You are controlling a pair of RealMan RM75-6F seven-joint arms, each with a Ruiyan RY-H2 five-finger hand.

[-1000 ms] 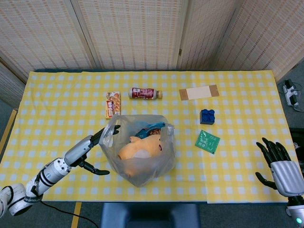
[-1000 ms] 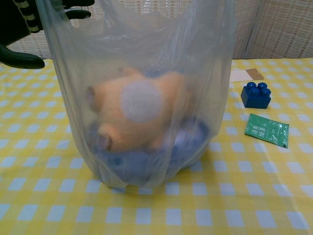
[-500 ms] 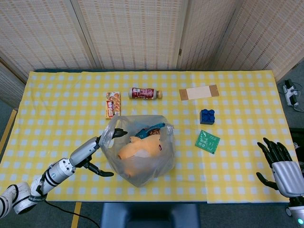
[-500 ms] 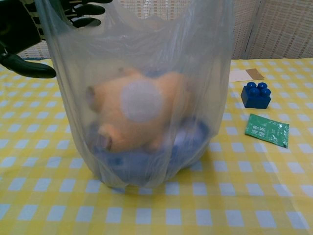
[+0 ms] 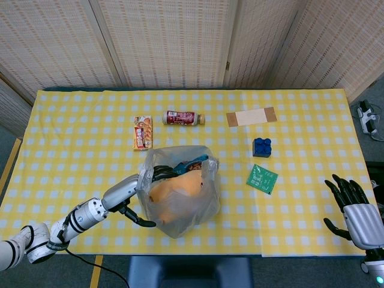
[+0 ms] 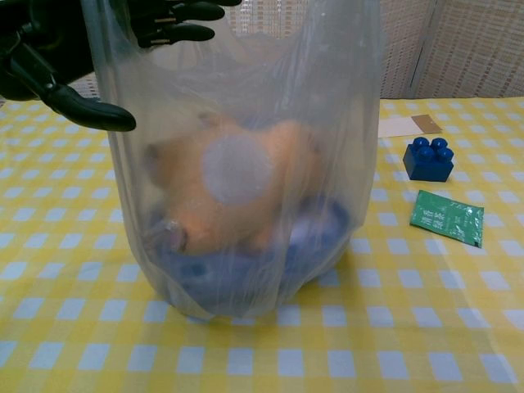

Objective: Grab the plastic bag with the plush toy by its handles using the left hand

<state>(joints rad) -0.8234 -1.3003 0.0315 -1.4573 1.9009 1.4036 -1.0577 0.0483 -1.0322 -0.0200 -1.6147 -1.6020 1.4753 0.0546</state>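
Nearest the robot, a clear thin plastic bag [image 5: 179, 193] stands upright on the bench [image 5: 72, 132], which is covered in a yellow and white checked cloth. Inside the bag lies an orange plush toy [image 6: 233, 184] with a pale round patch, resting on something blue at the bottom.

The left robot hand [image 5: 137, 191], black-fingered on a silver forearm, is at the bag's left upper edge. In the head view its fingers [image 5: 161, 173] reach in through the mouth of the bag, while the thumb stays outside, pointing along the bag's lower left side. The fingers are spread and are not clenched on the plastic; whether they touch a handle cannot be told.

The right robot hand [image 5: 354, 207] is at the bench's near right corner, fingers apart, holding nothing.

Right of the bag lie a green flat sachet [image 5: 262, 179] and, just beyond it, a blue toy building block [image 5: 261, 147]. Farther back lie an orange snack packet [image 5: 142, 132], a small brown-labelled bottle on its side [image 5: 183, 118], and a flat tan cardboard strip [image 5: 251, 116].
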